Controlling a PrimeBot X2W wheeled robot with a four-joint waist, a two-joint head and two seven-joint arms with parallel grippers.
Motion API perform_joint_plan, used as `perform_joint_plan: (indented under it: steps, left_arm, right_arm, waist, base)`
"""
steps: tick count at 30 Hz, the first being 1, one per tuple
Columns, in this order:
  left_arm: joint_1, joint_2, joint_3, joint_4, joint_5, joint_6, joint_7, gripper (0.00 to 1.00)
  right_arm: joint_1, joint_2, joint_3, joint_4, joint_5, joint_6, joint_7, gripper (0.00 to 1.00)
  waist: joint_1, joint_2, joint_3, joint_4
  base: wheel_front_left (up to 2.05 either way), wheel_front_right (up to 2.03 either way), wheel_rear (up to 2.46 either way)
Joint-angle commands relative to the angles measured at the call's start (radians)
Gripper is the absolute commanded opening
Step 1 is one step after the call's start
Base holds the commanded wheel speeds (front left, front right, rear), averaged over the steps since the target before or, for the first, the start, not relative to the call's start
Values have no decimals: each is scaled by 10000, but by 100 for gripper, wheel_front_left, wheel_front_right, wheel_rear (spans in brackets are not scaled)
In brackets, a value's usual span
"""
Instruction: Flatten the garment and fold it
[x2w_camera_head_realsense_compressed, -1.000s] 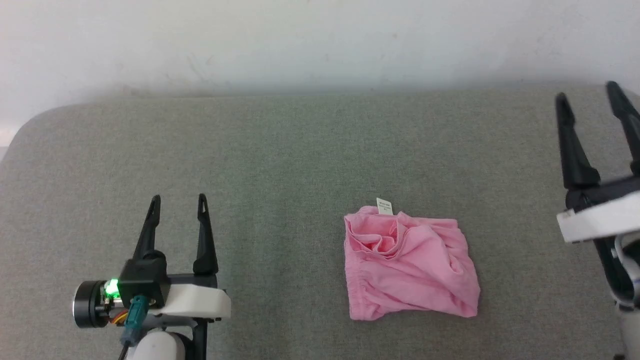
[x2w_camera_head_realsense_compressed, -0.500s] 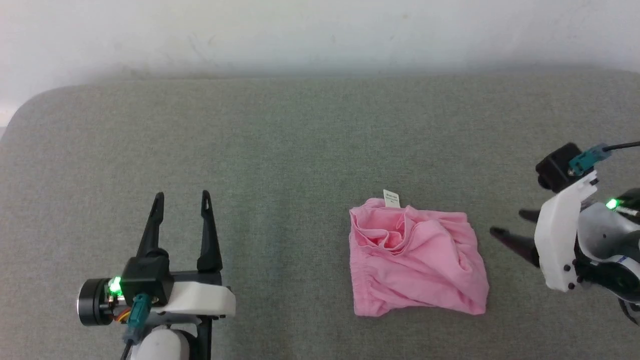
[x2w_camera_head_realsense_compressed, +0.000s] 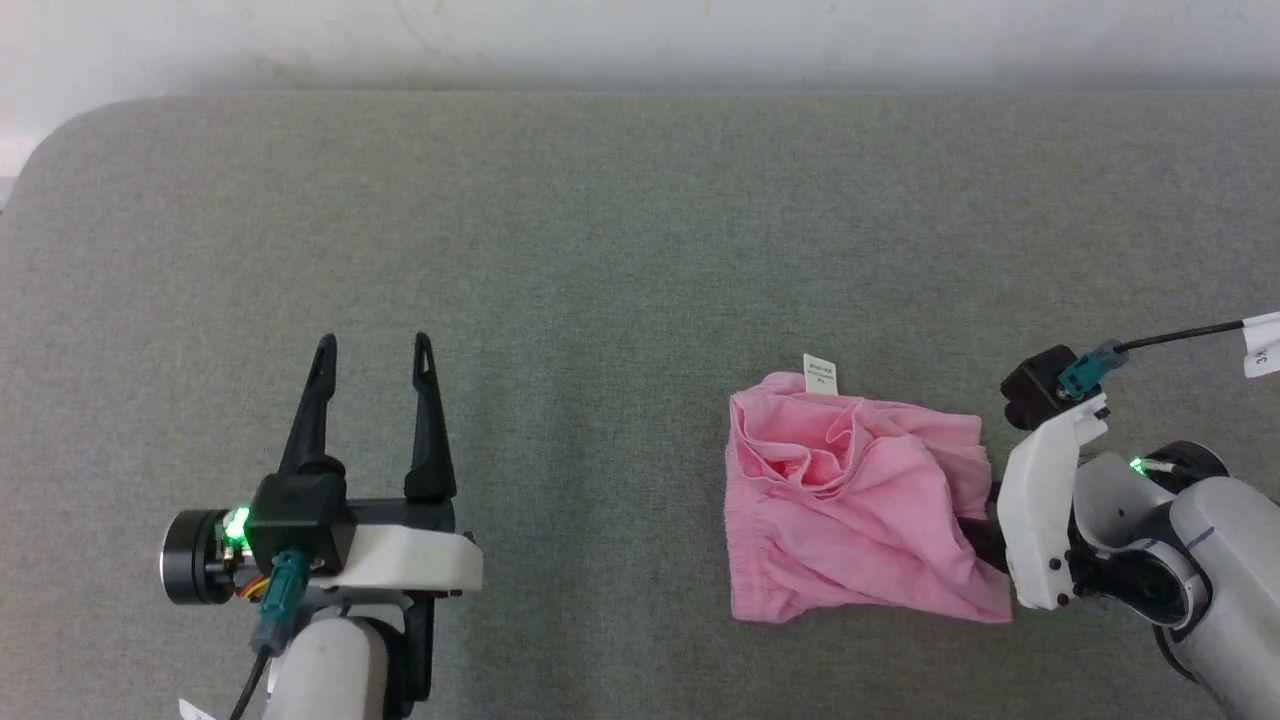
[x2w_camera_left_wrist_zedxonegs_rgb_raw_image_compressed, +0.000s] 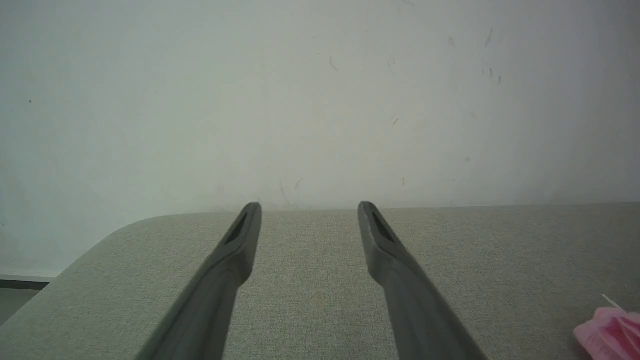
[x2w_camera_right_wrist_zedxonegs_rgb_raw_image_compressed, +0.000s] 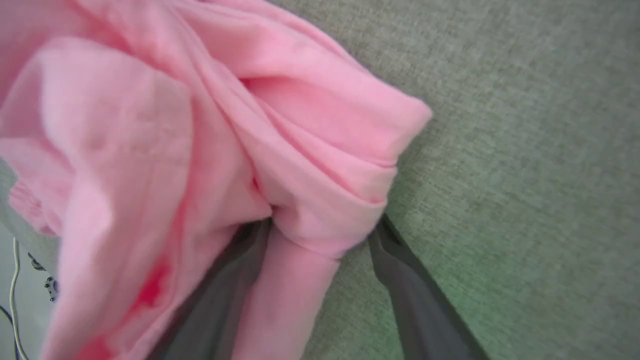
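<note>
On the right half of the counter (x2w_camera_head_realsense_compressed: 600, 220), nearer to its front edge than to the back edge, lies the garment (x2w_camera_head_realsense_compressed: 850, 520), a pink crumpled heap with a white tag (x2w_camera_head_realsense_compressed: 820, 374) at its far side. At the garment's right side is the right gripper (x2w_camera_right_wrist_zedxonegs_rgb_raw_image_compressed: 322, 225). Its two fingers are wide apart, and one fold of cloth lies between them, but nothing is pinched. The left gripper (x2w_camera_head_realsense_compressed: 374, 343) hangs over the left half of the counter, well apart from the garment, also spread and with nothing between the fingers.

The cloth looks thin, light and very soft (it sags around the finger like a curtain). I judge that it will keep no shape when lifted and will slide easily on the grey surface. A good hold is probably on a hem or a corner, one layer thick. A grip on a thick fold would lift the whole bundle and not open it. The gathered band along the left side seems a firm place for the second gripper.
</note>
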Motion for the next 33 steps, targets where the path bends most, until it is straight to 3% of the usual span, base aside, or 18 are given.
perform_joint_plan:
  steps: [1,2,4,13,21,28,33]
  left_arm:
    - [-192,-47,-14,-13,56,-23,-47,100]
    - [-190,-51,1,-13,56,-11,-47,100]
    - [-149,-55,50,-8,64,16,-47,100]
    - [141,-17,258,-26,120,22,-47,100]
    - [238,180,479,-254,203,14,-47,100]
    - [-281,494,565,-556,387,37,-47,100]
    - [-775,769,554,-795,510,55,-47,100]
  right_arm:
    - [194,227,370,294,75,-11,-20,100]
    - [168,238,523,369,105,-11,-141,100]
    - [-19,139,836,354,-4,-11,-617,0]
    - [-1363,-946,1763,-864,-595,-11,-2427,0]
    - [-2418,-2068,2338,-2031,-1412,-11,-2975,0]
    - [-3011,-2814,1862,-1382,-1579,-11,-3287,0]
    - [-3483,-3194,1350,-150,-2041,-11,-3674,0]
  waist:
    - [1,0,98,84]
    - [1,0,100,73]
    - [1,0,66,4]
    - [1,0,-314,-779]
    - [1,0,87,-2333]
    - [1,0,1328,-3513]
    - [1,0,2295,-3808]
  base:
    - [0,0,0]
    - [0,0,0]
    - [0,0,0]
    - [0,0,0]
    - [0,0,0]
    - [0,0,0]
    - [0,0,0]
